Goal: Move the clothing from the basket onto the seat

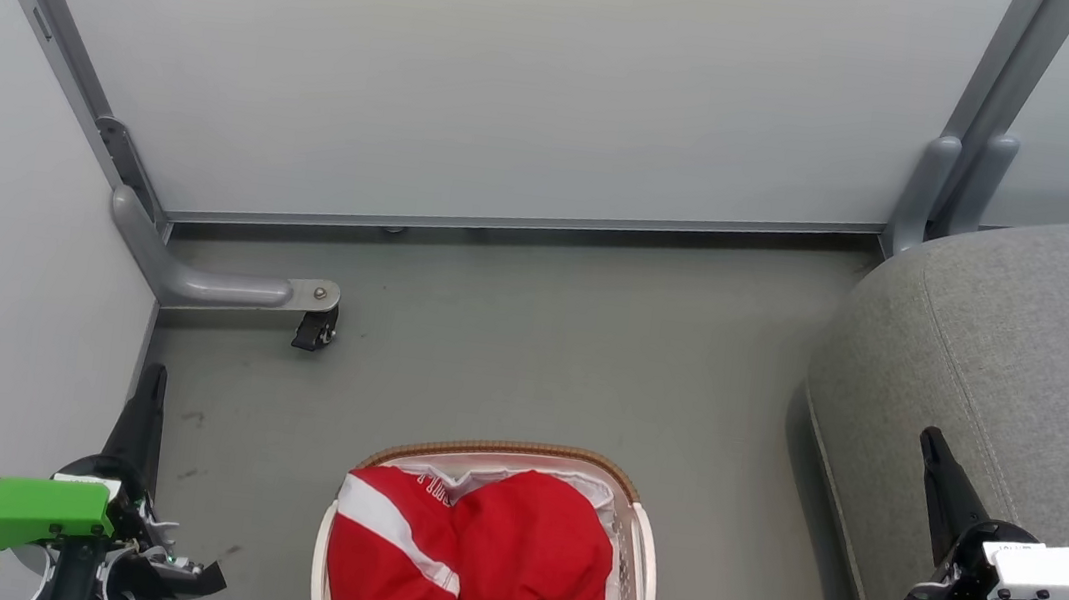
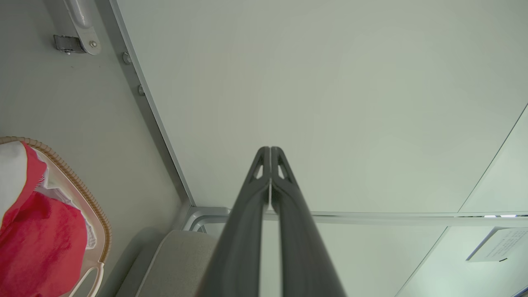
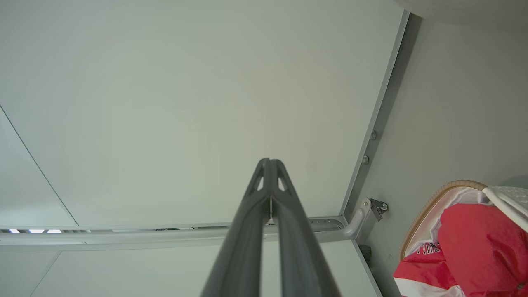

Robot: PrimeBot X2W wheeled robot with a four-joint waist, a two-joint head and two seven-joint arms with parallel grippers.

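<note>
Waiting to be begun: no clothing (image 1: 475, 555) has been moved onto the seat (image 1: 1043, 338).
Both red garments are heaped in the basket (image 1: 517, 449) on the floor (image 1: 540, 341), beside the seat. The left gripper (image 1: 152, 387) and right gripper (image 1: 934, 456) are clenched empty, well apart from the basket.

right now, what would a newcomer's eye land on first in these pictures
The bright red clothing, one piece white-striped, heaped in the white laundry basket on the floor at bottom centre of the head view. Next, the big grey sofa seat at right, and the shut left gripper and right gripper either side of the basket, touching nothing.
</note>
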